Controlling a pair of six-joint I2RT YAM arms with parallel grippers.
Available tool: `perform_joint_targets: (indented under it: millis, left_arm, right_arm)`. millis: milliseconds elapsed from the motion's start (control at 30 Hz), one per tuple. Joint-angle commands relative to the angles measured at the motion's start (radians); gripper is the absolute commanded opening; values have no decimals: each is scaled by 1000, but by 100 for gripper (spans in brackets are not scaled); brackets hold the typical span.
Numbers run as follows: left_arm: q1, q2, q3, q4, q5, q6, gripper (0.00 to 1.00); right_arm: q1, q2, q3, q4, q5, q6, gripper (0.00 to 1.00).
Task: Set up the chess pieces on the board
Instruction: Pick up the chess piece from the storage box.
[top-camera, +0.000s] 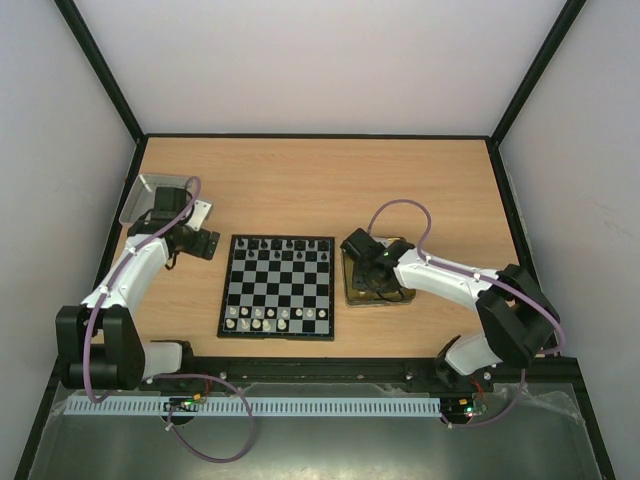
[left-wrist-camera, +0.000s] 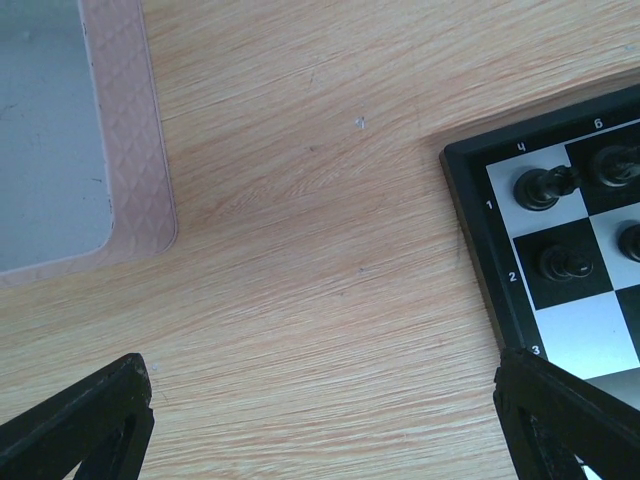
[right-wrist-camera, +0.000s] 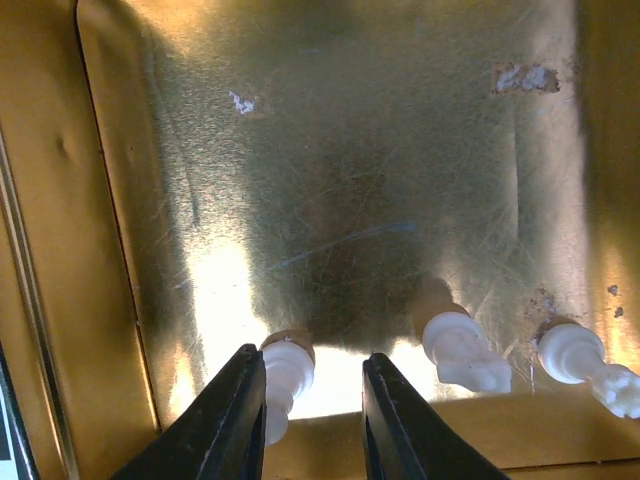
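The board (top-camera: 278, 286) lies mid-table with black pieces (top-camera: 279, 245) along its far rows and white pieces (top-camera: 275, 318) along its near rows. My right gripper (right-wrist-camera: 312, 420) hangs low inside the gold tin tray (right-wrist-camera: 330, 180), jaws partly open. A white piece (right-wrist-camera: 285, 385) lies between the fingers, against the left one. Two more white pieces (right-wrist-camera: 465, 352) lie to its right. My left gripper (left-wrist-camera: 325, 420) is wide open and empty over bare wood, left of the board's corner (left-wrist-camera: 480, 230), where black pieces (left-wrist-camera: 540, 188) stand.
A silver-grey tin lid (top-camera: 150, 197) sits at the far left, beside the left arm; its rim (left-wrist-camera: 135, 150) shows in the left wrist view. The gold tray (top-camera: 352, 290) sits just right of the board. Dark frame rails edge the table.
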Motion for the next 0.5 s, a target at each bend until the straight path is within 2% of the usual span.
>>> perform_joint_targets:
  millis: [0, 467]
  left_arm:
    - [-7, 11, 31, -15, -1, -1, 93]
    - [-7, 12, 23, -14, -2, -2, 93]
  right_arm:
    - [1, 17, -16, 28, -4, -11, 26]
    - [2, 35, -15, 48, -35, -9, 25]
